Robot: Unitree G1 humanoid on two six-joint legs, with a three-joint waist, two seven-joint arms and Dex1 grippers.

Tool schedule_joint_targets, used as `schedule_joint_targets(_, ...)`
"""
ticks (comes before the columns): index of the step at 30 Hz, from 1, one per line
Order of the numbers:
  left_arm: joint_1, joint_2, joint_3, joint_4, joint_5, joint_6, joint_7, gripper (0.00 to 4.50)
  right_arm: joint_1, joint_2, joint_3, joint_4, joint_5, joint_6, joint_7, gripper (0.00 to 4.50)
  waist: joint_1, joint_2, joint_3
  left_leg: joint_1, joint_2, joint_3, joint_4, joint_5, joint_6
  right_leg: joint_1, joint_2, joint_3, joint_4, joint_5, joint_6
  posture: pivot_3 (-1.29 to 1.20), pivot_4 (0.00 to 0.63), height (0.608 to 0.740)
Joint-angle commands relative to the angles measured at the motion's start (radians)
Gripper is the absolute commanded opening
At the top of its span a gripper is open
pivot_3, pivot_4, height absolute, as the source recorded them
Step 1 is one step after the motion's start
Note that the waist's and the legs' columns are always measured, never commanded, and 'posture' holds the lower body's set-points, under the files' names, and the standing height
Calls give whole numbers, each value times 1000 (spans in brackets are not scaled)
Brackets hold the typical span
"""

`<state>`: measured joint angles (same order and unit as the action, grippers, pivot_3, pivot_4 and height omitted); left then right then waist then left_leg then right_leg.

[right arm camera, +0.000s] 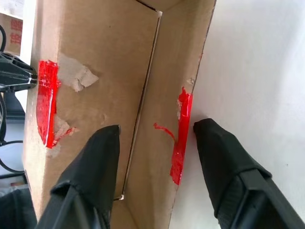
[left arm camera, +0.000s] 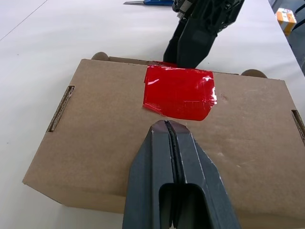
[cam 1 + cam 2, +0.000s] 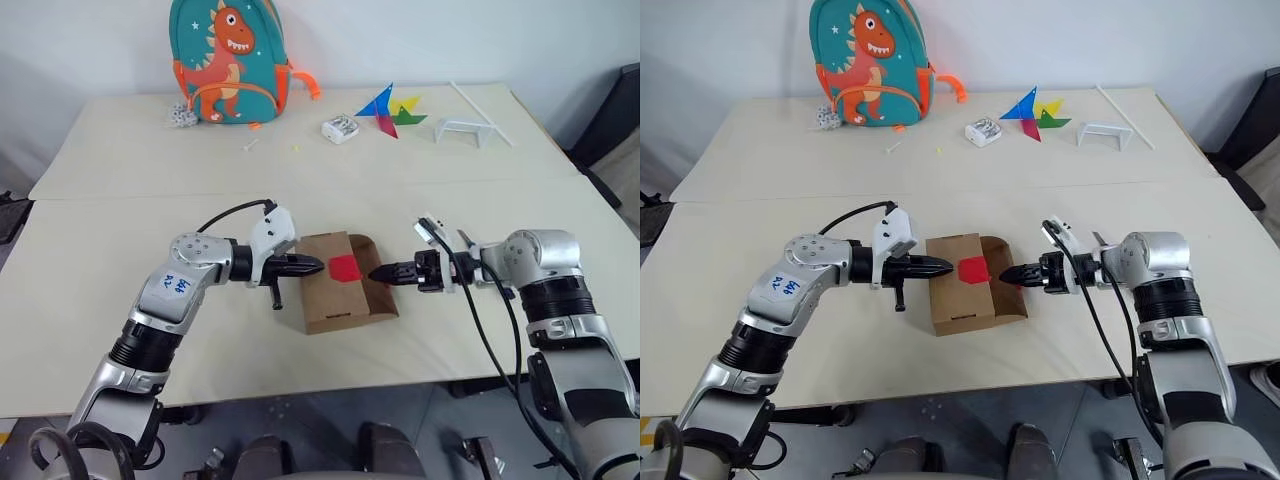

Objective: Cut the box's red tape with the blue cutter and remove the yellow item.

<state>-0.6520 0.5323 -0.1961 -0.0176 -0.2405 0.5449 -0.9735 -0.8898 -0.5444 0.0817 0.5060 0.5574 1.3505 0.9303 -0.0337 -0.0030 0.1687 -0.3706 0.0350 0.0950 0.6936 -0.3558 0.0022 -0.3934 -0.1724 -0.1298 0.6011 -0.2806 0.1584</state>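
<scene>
The brown box (image 3: pixel 330 300) lies mid-table with its right flap standing open. Red tape (image 2: pixel 178 90) covers part of its top panel, and a torn strip of tape (image 1: pixel 182 124) clings to the flap's edge. My left gripper (image 3: pixel 318 266) is shut, its tips resting on the box top just short of the red patch. My right gripper (image 1: pixel 157 128) is open at the box's right end, one finger inside the opening and the other outside the flap. The blue cutter (image 2: pixel 157 2) lies on the table beyond the right gripper. The yellow item is visible.
At the table's far side stand a dinosaur backpack (image 3: pixel 228 60), a paper pinwheel (image 3: pixel 392 110), a small white object (image 3: pixel 341 128) and a white bracket (image 3: pixel 462 130). The table's front edge (image 3: pixel 300 395) runs close below the box.
</scene>
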Motion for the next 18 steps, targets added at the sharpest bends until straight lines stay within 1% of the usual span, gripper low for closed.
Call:
schedule_joint_targets(1,10,7,2,-9,5,-6,3,0,37,40,85,22,-27,24,2,1319,0,0,0,0,0,0,0,0,0,0,0,0,0,0,0,0,150,740)
schedule_joint_targets(3,12,5,3,-9,4,-8,5,0,38,43,83,16,-30,28,5,609,0,0,0,0,0,0,0,0,0,0,0,0,0,0,0,0,150,740)
schedule_joint_targets(5,13,4,3,-6,5,-12,6,0,35,48,75,15,-28,32,5,34,0,-1,0,0,0,0,-1,0,0,0,0,0,0,0,0,0,150,740)
schedule_joint_targets(12,21,-5,4,2,5,-27,12,0,12,53,8,0,-6,76,-14,34,1,-1,0,0,0,0,-1,0,0,0,0,0,0,0,0,0,150,740)
schedule_joint_targets(18,38,-17,17,28,8,-55,34,0,-66,-12,-98,-68,30,210,-54,34,5,1,1,-1,0,0,0,0,0,-1,0,0,0,0,0,0,150,740)
